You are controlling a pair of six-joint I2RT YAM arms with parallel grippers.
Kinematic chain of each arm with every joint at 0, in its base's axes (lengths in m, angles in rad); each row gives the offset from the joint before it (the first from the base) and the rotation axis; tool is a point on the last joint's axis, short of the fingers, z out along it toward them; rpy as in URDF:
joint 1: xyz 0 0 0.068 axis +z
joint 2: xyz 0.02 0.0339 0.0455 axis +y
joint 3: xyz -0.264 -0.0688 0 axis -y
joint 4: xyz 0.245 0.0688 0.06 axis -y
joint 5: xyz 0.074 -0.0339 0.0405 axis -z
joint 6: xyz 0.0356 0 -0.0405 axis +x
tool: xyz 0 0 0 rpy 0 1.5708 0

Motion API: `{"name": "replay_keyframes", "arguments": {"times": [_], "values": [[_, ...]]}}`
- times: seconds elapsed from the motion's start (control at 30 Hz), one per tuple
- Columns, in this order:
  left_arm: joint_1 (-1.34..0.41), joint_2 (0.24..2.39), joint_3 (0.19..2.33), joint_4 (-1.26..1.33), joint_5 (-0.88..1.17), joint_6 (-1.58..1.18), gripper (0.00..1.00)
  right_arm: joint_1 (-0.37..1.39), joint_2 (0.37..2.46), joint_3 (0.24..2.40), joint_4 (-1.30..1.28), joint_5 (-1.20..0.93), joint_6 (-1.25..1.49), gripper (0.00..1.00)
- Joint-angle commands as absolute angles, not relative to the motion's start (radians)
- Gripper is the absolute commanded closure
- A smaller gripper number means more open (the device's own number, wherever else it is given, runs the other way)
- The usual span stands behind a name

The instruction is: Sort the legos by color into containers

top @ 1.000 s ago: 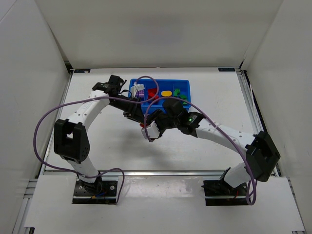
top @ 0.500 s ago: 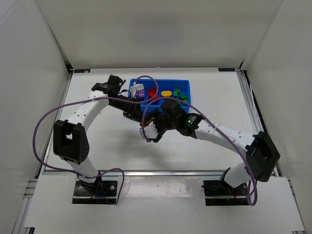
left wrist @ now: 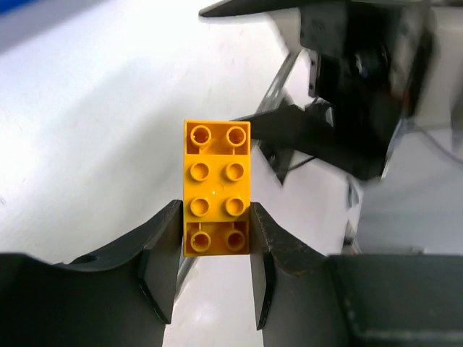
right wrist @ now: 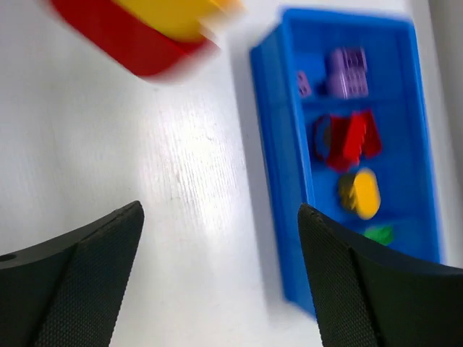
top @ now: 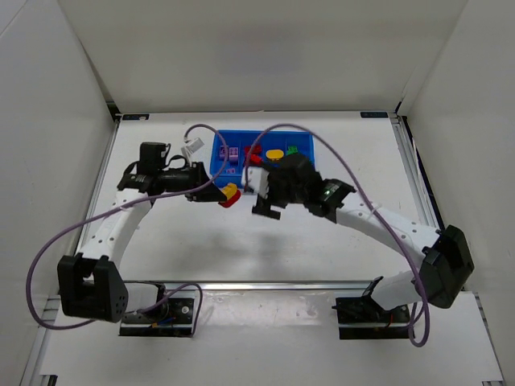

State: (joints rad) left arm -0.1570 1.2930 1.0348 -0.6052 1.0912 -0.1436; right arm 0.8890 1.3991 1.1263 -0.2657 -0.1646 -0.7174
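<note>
A: Overhead, the left gripper [top: 224, 195] is clamping a yellow brick [top: 232, 190], red piece [top: 228, 201] beneath, just beside the blue tray [top: 278, 133].

B: Left wrist is confirming. Right wrist: the right gripper [right wrist: 217, 246] is gaping, empty. If they're joined, red risks riding into the yellow compartment [right wrist: 405, 191].

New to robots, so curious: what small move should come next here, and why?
Probably the open right fingers should close in on the red oval plastic piece that seems stuck to the yellow studded plastic brick in the left fingers, to pull them apart for sorting.
</note>
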Motion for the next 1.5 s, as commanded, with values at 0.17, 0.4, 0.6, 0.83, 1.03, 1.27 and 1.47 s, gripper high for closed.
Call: {"name": "replay_keyframes", "arguments": {"times": [0.17,0.4,0.6,0.83,1.03,1.27,1.47], "values": [[-0.104,1.270,0.873,0.148,1.336,-0.666,0.89,0.597,1.469,1.321,-0.335,-0.593,-0.050,0.20],[-0.103,1.423,1.023,0.163,1.497,-0.736,0.90,0.520,1.658,1.515,-0.376,-1.003,0.199,0.18],[-0.071,1.445,1.038,0.245,1.408,-0.759,0.89,0.520,1.680,1.454,-0.186,-1.141,0.371,0.26],[-0.063,1.539,1.080,0.321,1.390,-0.813,0.89,0.518,1.695,1.457,-0.109,-1.163,0.436,0.35],[-0.067,1.568,1.101,0.319,1.413,-0.822,0.88,0.520,1.712,1.466,-0.117,-1.144,0.431,0.36],[-0.092,1.549,1.111,0.319,1.428,-0.838,0.88,0.520,1.758,1.488,-0.146,-1.088,0.407,0.33],[-0.114,1.525,1.091,0.321,1.437,-0.848,0.88,0.520,1.810,1.551,-0.161,-1.074,0.393,0.32]]}}
